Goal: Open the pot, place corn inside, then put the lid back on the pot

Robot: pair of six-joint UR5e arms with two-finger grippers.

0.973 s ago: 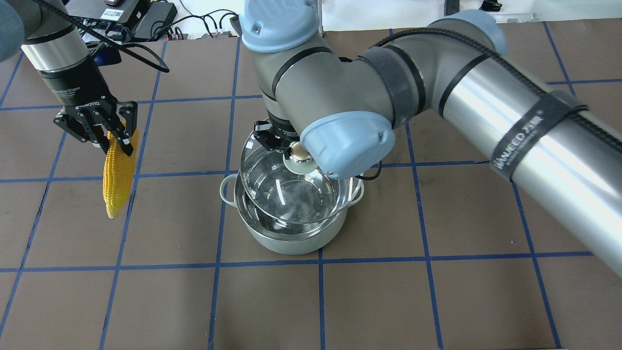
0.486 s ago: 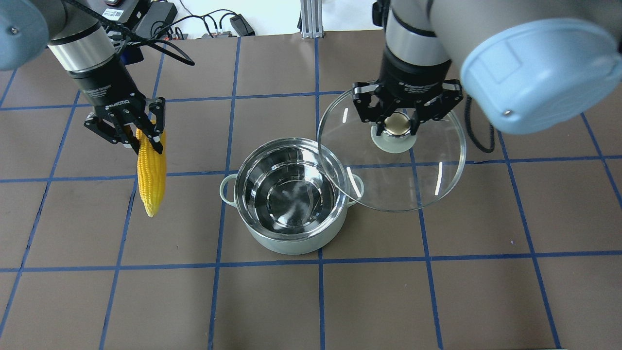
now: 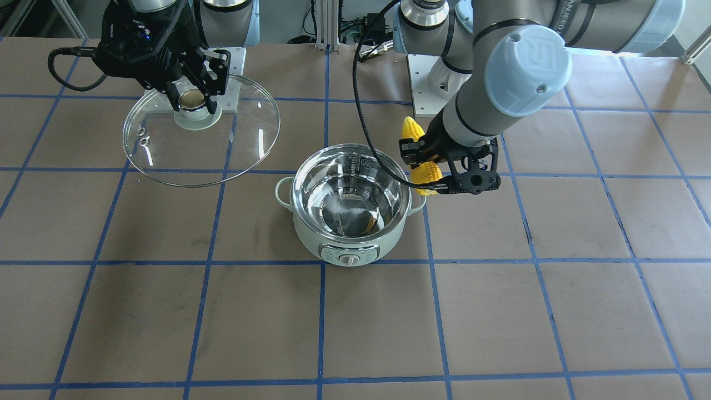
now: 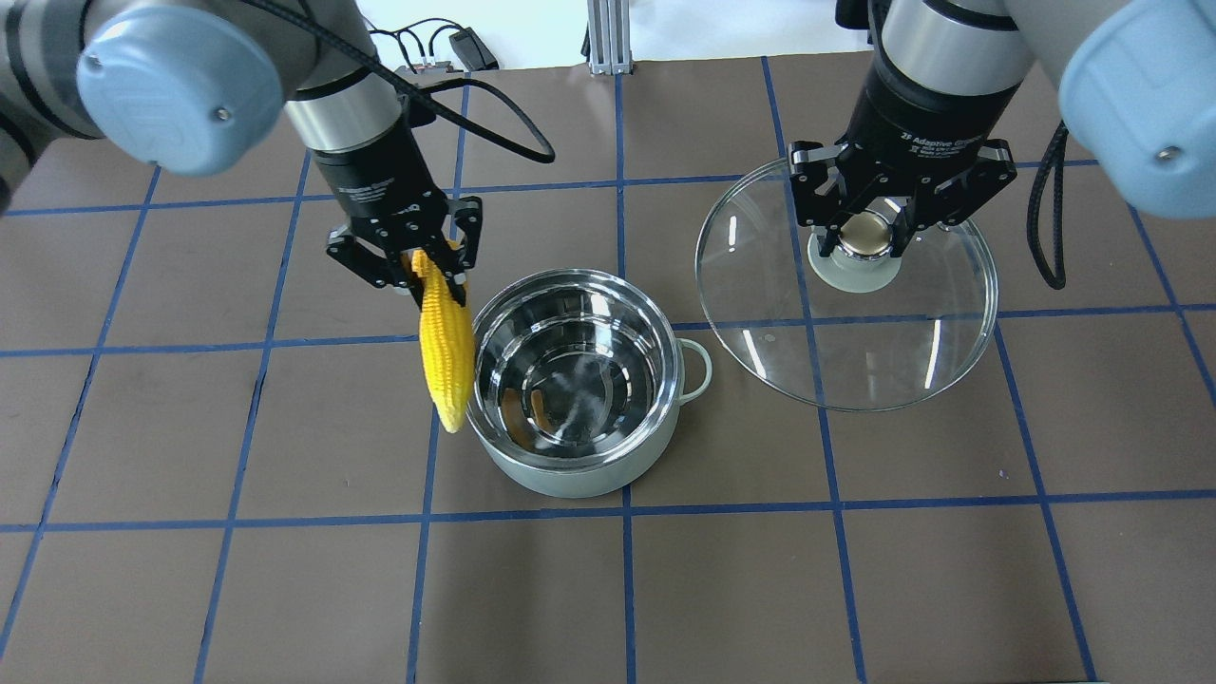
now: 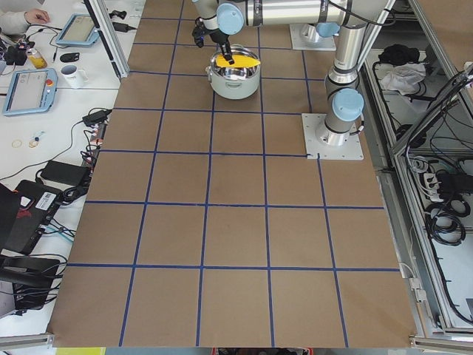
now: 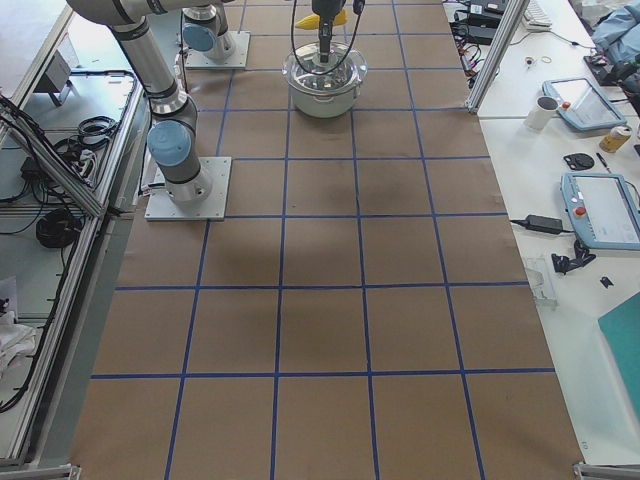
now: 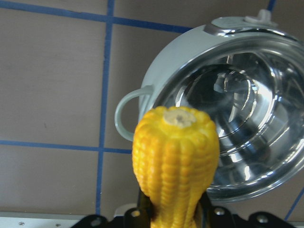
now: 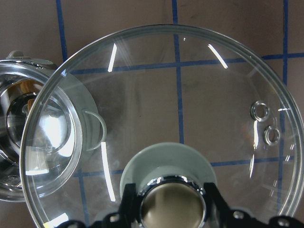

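Observation:
The mint-green pot (image 4: 575, 385) stands open on the table, its steel inside empty; it also shows in the front view (image 3: 350, 214). My left gripper (image 4: 413, 261) is shut on the yellow corn (image 4: 446, 347), which is held level just left of the pot's rim, over its left handle. In the front view the corn (image 3: 421, 161) sits right of the pot. The left wrist view shows the corn (image 7: 175, 164) beside the pot (image 7: 228, 114). My right gripper (image 4: 869, 233) is shut on the knob of the glass lid (image 4: 845, 328), held in the air right of the pot.
Cables and power bricks (image 4: 446, 47) lie past the table's far edge. The two arm bases (image 3: 433, 83) stand on plates at the robot side. The brown table surface (image 4: 608, 589) carries a blue tape grid.
My left gripper has carried the corn right, from well left of the pot to its left rim. My right gripper has carried the lid off the pot and further right.

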